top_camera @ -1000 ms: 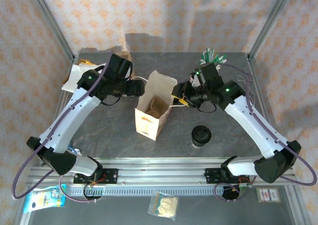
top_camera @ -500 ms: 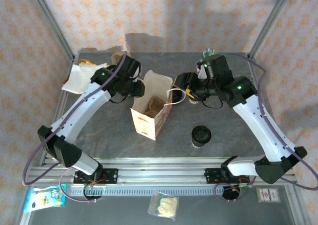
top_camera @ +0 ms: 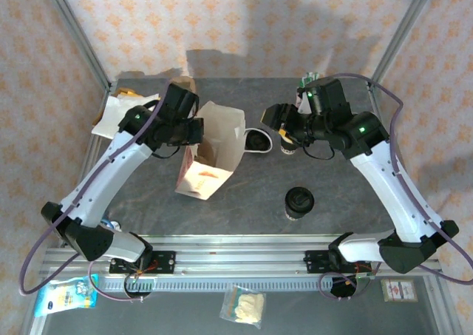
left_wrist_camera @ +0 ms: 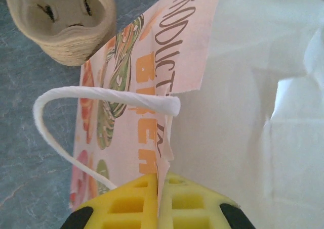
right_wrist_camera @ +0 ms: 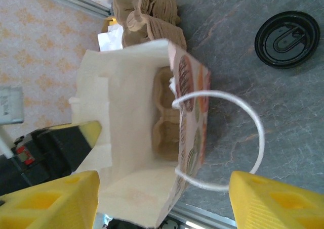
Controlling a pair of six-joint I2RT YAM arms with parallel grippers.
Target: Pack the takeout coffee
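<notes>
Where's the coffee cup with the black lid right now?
From above, the takeout coffee stands on the table, near right part, right of the paper bag and apart from it.

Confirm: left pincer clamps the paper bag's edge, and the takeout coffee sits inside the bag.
Wrong on the coffee: the takeout coffee stands on the table outside the paper bag, per the top external view. The left pincer does clamp the bag's edge.

Bag white-pink, orange print; takeout coffee black-lidded; table grey marbled; pulp tray beige.
</notes>
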